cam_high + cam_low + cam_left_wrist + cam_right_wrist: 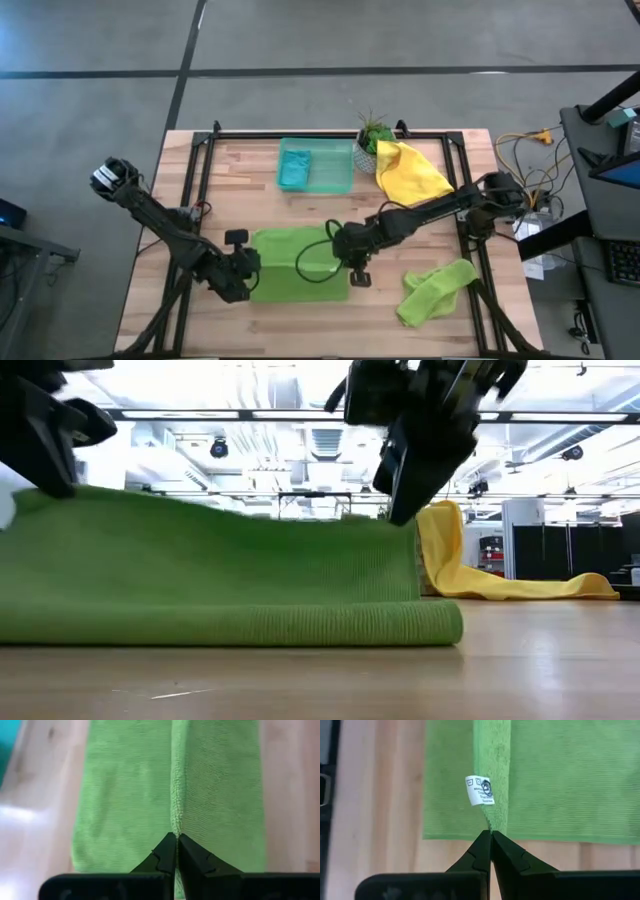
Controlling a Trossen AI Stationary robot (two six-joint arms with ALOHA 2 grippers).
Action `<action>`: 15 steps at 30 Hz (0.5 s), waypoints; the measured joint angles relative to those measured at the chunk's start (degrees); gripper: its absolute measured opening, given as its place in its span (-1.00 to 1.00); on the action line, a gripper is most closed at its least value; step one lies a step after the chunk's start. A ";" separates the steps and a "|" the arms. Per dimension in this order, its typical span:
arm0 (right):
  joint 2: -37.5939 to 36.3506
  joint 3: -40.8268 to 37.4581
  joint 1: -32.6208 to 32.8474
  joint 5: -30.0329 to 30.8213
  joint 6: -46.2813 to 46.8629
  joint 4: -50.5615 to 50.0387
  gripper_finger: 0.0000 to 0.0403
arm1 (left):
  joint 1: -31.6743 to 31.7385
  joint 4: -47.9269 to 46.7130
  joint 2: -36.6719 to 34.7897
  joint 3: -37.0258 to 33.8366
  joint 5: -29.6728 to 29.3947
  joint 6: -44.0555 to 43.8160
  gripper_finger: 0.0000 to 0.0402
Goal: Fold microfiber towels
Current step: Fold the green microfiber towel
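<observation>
Both claws pinching green towel (290, 262)

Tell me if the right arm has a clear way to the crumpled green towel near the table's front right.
Probably not right now: the right gripper is shut on the flat green towel. Bare table separates it from the crumpled green towel.

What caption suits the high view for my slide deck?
Both claws, left and right, pinch opposite edges of a lime green towel mid-fold.
</observation>
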 joint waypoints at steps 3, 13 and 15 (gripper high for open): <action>0.00 -0.35 -1.63 0.01 -1.40 0.39 -0.96 | 1.68 0.06 0.03 -0.99 -0.58 -0.01 -1.00; 0.00 -0.37 -6.81 0.01 -4.84 1.06 -0.96 | 6.42 0.00 0.01 -4.01 -0.60 0.04 -1.00; 0.00 -0.38 -7.71 -0.01 -5.80 1.09 -0.96 | 7.12 0.13 0.03 -4.18 -0.62 1.21 -1.00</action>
